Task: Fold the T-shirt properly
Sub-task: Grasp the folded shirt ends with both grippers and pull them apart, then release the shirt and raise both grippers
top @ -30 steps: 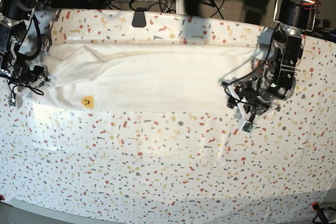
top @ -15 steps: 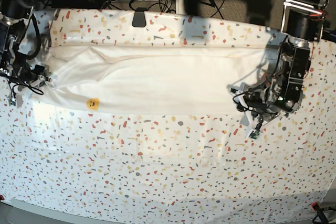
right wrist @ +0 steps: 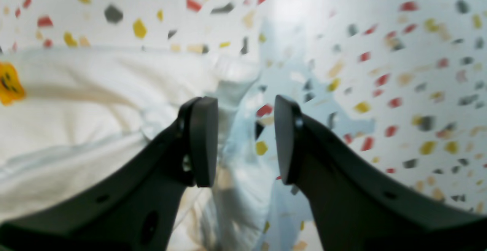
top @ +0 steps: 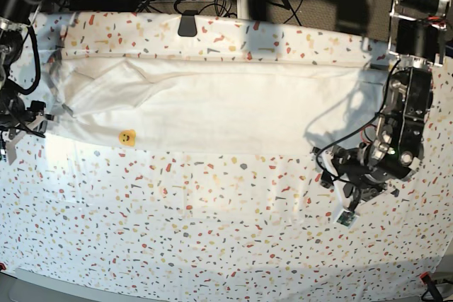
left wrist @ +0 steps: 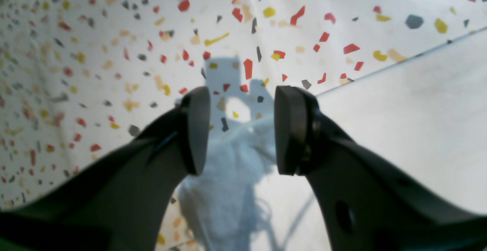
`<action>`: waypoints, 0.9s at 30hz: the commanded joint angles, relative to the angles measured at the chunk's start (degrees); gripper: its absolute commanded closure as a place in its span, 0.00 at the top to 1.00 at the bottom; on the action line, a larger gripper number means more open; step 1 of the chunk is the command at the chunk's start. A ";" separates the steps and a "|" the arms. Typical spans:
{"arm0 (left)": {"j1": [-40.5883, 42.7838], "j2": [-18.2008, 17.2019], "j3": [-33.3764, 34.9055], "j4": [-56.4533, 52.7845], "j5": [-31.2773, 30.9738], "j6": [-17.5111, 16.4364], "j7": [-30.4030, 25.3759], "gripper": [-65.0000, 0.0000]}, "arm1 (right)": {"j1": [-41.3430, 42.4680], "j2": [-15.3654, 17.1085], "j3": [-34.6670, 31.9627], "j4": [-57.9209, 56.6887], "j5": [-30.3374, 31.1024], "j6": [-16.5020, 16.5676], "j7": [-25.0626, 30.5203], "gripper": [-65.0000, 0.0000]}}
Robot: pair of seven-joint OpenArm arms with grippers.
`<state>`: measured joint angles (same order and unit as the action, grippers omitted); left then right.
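The white T-shirt (top: pixel 226 111) lies as a long flat band across the far half of the speckled table covering (top: pixel 212 231), with a small yellow smiley (top: pixel 126 136) near its front left edge. My left gripper (top: pixel 348 192) is open and empty over the covering, in front of the shirt's right end. In the left wrist view the gripper (left wrist: pixel 243 129) has the shirt's edge (left wrist: pixel 411 121) to its right, and a blurred white bundle lies below the jaws. My right gripper (top: pixel 25 124) is open beside the shirt's left end. In the right wrist view the gripper (right wrist: pixel 245 140) hovers over a shirt corner (right wrist: pixel 95 91).
A black clip (top: pixel 187 25) sits on the table's back edge, with cables and a power strip behind it. A red clamp (top: pixel 425 277) holds the covering at the front right corner. The arm bases stand at the back left and back right corners.
My left gripper has moved away from the shirt's right end toward the table's front. My right gripper has pulled back to the left of the shirt. The shirt's right end lies flatter.
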<state>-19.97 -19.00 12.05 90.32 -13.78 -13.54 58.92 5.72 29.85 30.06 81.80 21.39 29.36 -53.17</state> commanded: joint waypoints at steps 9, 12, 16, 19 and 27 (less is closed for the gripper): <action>3.19 -12.17 -11.04 2.01 -24.72 -2.82 2.60 0.41 | 0.74 1.25 14.69 11.98 20.37 10.64 -10.67 0.38; 6.38 -12.26 -14.82 2.01 -32.57 -6.80 3.02 0.41 | -0.07 0.17 16.13 14.88 20.83 10.64 -10.67 0.38; 8.33 -12.20 -15.87 2.01 -36.26 -9.22 3.21 0.41 | -4.42 -3.43 14.38 19.61 20.85 10.64 -10.69 0.38; 8.33 -11.50 -15.87 2.01 -36.87 -9.22 3.19 0.41 | -8.15 -6.99 11.91 23.32 20.83 10.64 -10.69 0.38; 8.55 -10.01 -15.87 1.66 -30.93 -8.07 1.09 0.41 | -19.34 -16.87 5.79 35.78 20.85 10.64 -10.75 0.38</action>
<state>-10.04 -28.05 -3.31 91.18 -43.66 -21.04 61.23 -14.02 12.21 35.59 116.66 40.73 39.75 -65.34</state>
